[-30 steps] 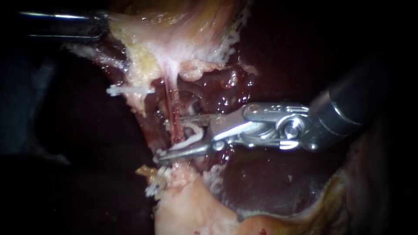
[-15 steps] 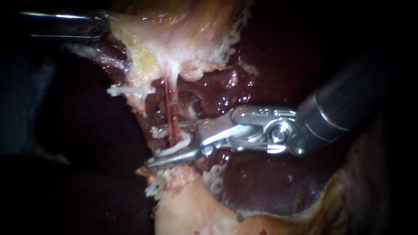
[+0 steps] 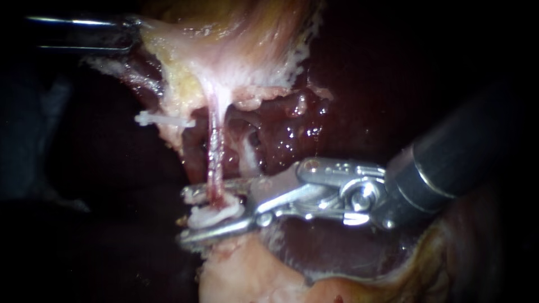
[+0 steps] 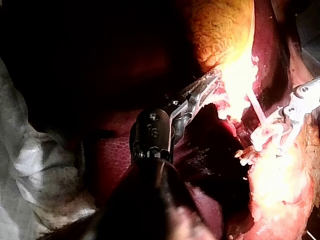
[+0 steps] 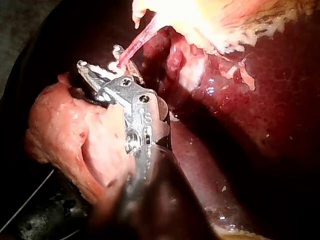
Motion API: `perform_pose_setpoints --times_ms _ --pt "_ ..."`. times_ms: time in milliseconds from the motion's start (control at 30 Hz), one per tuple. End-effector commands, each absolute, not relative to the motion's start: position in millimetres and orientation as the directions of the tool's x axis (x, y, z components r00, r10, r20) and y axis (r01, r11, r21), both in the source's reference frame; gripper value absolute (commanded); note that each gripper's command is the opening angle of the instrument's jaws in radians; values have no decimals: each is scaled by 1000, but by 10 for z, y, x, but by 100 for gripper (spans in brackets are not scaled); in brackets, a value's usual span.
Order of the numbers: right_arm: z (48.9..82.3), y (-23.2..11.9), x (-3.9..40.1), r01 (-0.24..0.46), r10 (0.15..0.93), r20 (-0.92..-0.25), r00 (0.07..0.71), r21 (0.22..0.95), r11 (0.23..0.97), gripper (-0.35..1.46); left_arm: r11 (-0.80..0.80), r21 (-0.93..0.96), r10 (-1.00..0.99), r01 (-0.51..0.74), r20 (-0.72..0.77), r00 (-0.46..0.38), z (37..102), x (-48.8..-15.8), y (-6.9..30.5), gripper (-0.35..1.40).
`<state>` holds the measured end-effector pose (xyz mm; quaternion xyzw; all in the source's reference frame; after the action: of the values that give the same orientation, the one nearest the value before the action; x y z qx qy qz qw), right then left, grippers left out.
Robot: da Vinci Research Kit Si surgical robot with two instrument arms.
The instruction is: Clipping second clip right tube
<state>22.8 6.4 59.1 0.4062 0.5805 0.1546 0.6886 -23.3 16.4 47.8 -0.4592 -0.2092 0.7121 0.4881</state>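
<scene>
- Endoscope: the right instrument pinches a white clip onto the right tube, which passes between its jaws near their tips; the left instrument holds pale tissue well apart from it.
- Left wrist: its jaws are pressed on that tissue's edge.
- Right wrist: the tube enters between the jaws.

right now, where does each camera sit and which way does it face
Endoscope view: close over the tissue, facing the tube; the left instrument enters from the left holding pale tissue, the right instrument from the right with a clip in its end effector.
Left wrist view: on the left arm, looking along its shaft to where it grips the pale tissue; the right instrument's tip shows beyond.
Right wrist view: on the right arm, looking along its instrument to the tube.
Shared: all three show the tube and right instrument.
</scene>
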Motion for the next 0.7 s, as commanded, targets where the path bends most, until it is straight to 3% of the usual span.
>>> perform_pose_setpoints --times_ms 33,400,700 --pt "589 64 229 262 684 -674 277 738 622 46 -436 -746 887 -503 -450 -102 478 -233 164 -35" --pt "591 66 227 263 690 -670 273 742 617 35 -436 -746 887 -503 -450 -102 478 -233 164 -35" --pt "599 68 216 256 706 -650 281 760 597 -25 -436 -746 887 -503 -450 -102 478 -233 164 -35"
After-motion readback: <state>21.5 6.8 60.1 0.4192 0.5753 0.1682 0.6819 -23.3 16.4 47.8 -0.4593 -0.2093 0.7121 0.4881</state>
